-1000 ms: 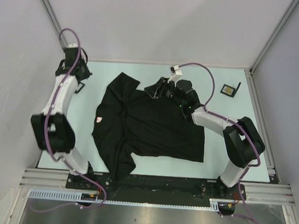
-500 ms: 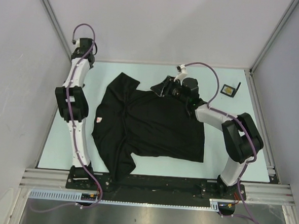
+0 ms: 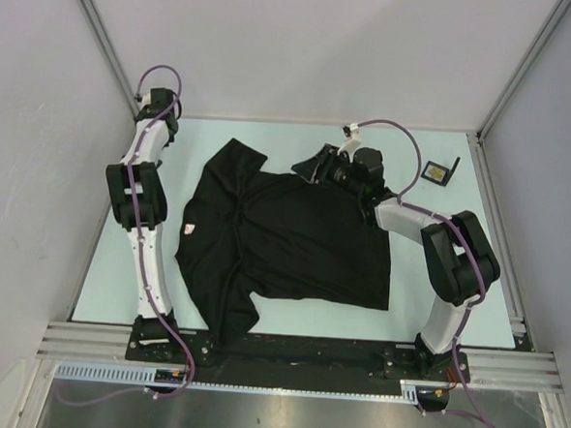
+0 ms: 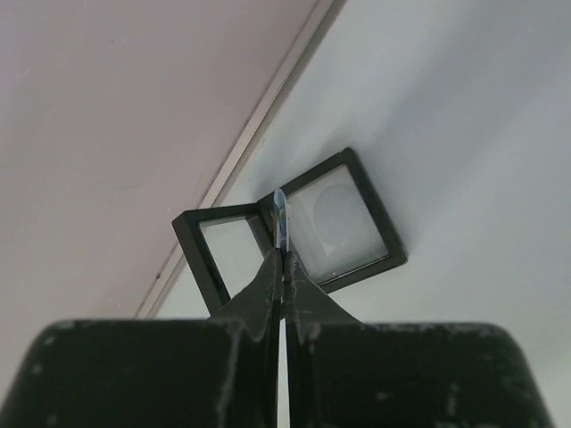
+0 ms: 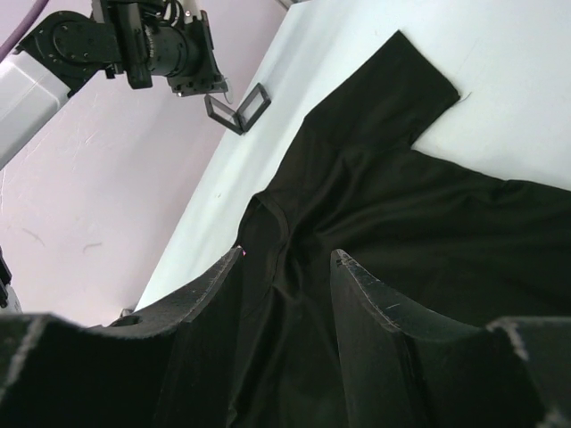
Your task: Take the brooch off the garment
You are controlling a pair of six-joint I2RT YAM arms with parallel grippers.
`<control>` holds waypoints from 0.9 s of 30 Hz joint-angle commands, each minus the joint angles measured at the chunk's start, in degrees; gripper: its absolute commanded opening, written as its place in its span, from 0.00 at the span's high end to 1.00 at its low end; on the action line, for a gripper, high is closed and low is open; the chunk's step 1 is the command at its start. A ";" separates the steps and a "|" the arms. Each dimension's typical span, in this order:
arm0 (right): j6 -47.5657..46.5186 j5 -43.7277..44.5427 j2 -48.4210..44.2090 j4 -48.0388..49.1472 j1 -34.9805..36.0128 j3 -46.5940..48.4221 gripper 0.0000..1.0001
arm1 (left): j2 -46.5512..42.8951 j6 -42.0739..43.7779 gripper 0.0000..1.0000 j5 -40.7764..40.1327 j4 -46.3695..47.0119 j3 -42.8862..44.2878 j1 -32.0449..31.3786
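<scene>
Left claw (image 4: 282,267) pressed together, pinching the thin brooch (image 4: 280,207) edge-on above the open black case (image 4: 343,227), far-left corner. Right claw (image 5: 287,259) spread over the far edge of the shirt (image 3: 303,239). Shirt lies on the table (image 3: 203,136).

The top camera hangs above and behind my two bases and looks steeply down. It sits far enough off to take in the whole pale green table (image 3: 337,322), my left arm (image 3: 142,181), my right arm (image 3: 448,253) and the large black short-sleeved T-shirt (image 3: 294,234).

My left wrist camera sits just behind my left pincer (image 4: 282,257), whose fingers are pressed on a thin bluish brooch (image 4: 280,207). It stares from close up at an open black-framed clear case (image 4: 335,223) by the grey wall (image 4: 107,107).

My right wrist camera rides low over the T-shirt (image 5: 401,214), looking out between the spread fingers of my right pincer (image 5: 287,259) and across the table towards my left arm (image 5: 89,40).

Both wrist views share that case (image 5: 239,109). The top and right wrist views share the shirt.
</scene>
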 commanded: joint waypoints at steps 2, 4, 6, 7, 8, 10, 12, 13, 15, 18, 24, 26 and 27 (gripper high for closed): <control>1.19 -1.54 0.76 3.40 -0.15 0.24 0.52 | -1.67 3.51 1.00 -3.60 1.93 -1.52 0.05; 0.84 -1.36 0.58 2.96 -0.15 0.24 0.52 | -1.06 3.25 1.00 -3.95 1.23 -1.43 0.14; 0.66 -1.10 0.41 2.79 -0.15 0.24 0.52 | -1.05 2.90 1.00 -4.30 0.97 -1.61 0.14; 0.66 -1.10 0.49 2.87 -0.15 0.24 0.52 | -1.49 2.55 1.00 -4.48 0.62 -2.21 0.14; 0.83 -1.10 0.50 2.87 -0.06 0.24 0.52 | -1.84 2.28 1.00 -4.57 0.70 -2.66 0.05; 1.01 -1.19 0.67 3.22 -0.15 0.24 0.52 | -2.98 1.76 1.00 -4.13 1.05 -4.41 0.05; 1.19 -1.36 0.67 3.31 -0.15 0.24 0.52 | -3.43 1.67 1.00 -3.69 1.58 -5.64 -0.04; 1.10 -1.36 0.67 3.14 -0.15 0.24 0.52 | -3.43 1.58 1.00 -3.86 1.58 -5.91 0.05; 0.92 -1.19 0.41 2.88 -0.15 0.24 0.52 | -2.90 1.58 1.00 -3.95 1.32 -6.00 0.05; 0.66 -1.01 0.23 2.52 -0.15 0.24 0.52 | -2.46 1.67 1.00 -4.48 1.14 -6.26 0.05; 1.27 -1.36 0.67 3.22 -0.15 0.33 0.52 | -3.08 1.58 1.00 -4.48 2.02 -6.53 0.14; 1.27 -1.54 0.85 3.40 -0.06 0.24 0.52 | -3.16 1.67 1.00 -4.22 1.93 -5.83 0.14; 1.27 -1.45 0.76 3.40 -0.06 0.24 0.52 | -3.08 1.67 1.00 -3.87 1.85 -5.48 0.14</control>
